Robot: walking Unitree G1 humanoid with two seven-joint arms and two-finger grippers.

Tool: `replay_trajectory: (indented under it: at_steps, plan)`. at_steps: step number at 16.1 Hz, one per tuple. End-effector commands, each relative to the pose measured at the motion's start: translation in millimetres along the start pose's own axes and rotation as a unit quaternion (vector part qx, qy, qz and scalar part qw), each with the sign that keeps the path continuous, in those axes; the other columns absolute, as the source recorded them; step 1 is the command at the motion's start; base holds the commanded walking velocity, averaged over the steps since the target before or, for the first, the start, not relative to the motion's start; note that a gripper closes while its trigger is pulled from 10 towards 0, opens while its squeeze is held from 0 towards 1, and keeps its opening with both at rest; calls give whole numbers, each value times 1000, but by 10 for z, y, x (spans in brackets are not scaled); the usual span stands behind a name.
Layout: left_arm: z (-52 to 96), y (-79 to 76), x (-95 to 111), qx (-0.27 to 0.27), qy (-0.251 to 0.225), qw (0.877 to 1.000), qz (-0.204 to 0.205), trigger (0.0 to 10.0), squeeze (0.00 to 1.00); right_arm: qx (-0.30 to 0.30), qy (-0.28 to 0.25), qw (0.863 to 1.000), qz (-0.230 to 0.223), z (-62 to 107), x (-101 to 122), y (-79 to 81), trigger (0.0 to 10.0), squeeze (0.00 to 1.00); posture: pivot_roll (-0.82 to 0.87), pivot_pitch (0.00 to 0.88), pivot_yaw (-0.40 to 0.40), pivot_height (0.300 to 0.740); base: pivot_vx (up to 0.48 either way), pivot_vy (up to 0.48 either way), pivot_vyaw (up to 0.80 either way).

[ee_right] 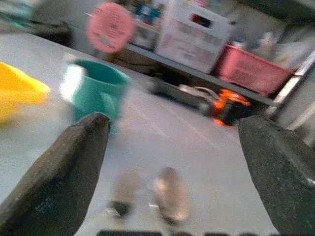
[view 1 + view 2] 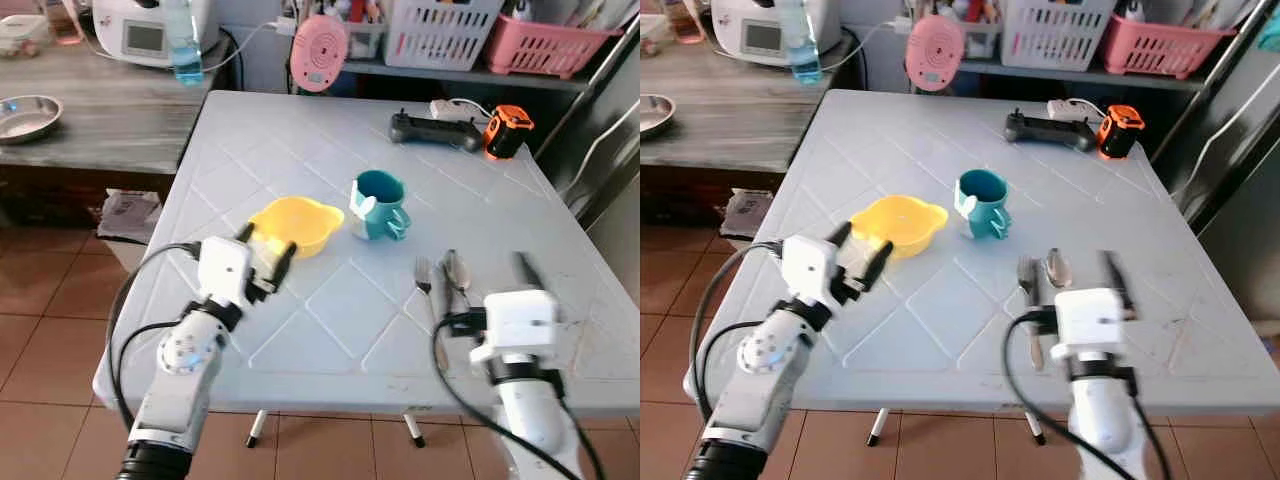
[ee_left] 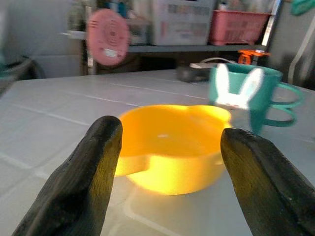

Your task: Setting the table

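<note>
A yellow bowl [image 2: 295,225] sits on the pale grey table [image 2: 300,140], with a teal mug [image 2: 378,205] bearing white rabbit ears just right of it. My left gripper [image 2: 266,243] is open at the bowl's near left side, and its two fingers frame the bowl [image 3: 172,147] in the left wrist view. A fork [image 2: 424,280] and a spoon [image 2: 457,272] lie side by side near the table's front right. My right gripper [image 1: 172,120] is open above and to the near right of them, its fingers [image 1: 69,167] spread wide, touching neither.
A black controller [image 2: 435,130] and an orange tape measure [image 2: 508,130] lie at the table's far right. A pink round device [image 2: 320,52] and baskets stand behind. A wooden counter [image 2: 110,110] at left holds a metal bowl [image 2: 28,115] and a bottle [image 2: 185,40].
</note>
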State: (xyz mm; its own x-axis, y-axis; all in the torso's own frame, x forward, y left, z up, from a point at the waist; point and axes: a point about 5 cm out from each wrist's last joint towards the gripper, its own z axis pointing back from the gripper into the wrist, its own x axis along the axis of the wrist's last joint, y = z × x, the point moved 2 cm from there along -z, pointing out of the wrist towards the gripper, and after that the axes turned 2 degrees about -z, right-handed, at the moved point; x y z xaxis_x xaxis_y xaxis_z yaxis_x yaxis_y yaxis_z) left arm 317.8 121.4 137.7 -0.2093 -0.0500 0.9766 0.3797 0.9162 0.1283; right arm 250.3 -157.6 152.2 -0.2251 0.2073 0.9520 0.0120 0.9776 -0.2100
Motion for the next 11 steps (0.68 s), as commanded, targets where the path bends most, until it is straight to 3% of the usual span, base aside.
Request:
replay_trajectory:
  at_steps: [1,3,7,11]
  plan:
    - [-29,-11,-11,2,5,1000,2,10000,0,11,-5,1000,-3,15,58,1,10000,0,190,109,-76,740,0,0,0]
    - [-85,-8,4,3,4,1000,6,10000,0,12,4,1000,9,50,20,-2,10000,0,179,110,-72,740,0,0,0]
    - [-450,-3,63,16,43,995,90,10000,0,54,13,998,-10,80,92,119,10000,0,156,122,-54,740,0,0,0]
    - [-593,-107,33,-7,72,993,98,10000,0,94,-1,996,-6,111,204,284,10000,0,126,133,-31,740,0,0,0]
